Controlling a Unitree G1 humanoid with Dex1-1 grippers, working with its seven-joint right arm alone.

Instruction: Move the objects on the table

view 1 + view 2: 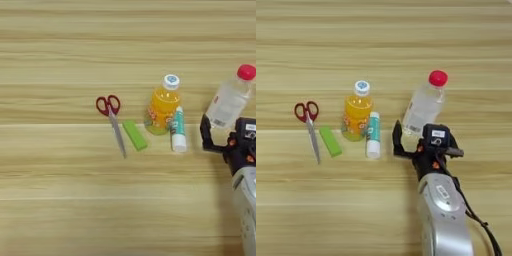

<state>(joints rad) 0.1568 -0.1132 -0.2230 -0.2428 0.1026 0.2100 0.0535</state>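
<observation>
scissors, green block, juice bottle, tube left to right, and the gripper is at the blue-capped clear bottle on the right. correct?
One thing is off: the clear bottle has a red cap, not blue, as the right eye view shows. The rest stands: scissors, green block, juice bottle, tube run left to right, and the gripper is at the clear bottle.

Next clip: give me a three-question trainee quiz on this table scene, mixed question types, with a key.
1. True or false: the scissors lie right of the green block.
2. Which thing is nearest the pincer? A) orange juice bottle B) clear bottle C) scissors
3. Fill in: the tube lies just to the ___ of the orange juice bottle.

Key: 1 false; 2 B; 3 right.
</observation>
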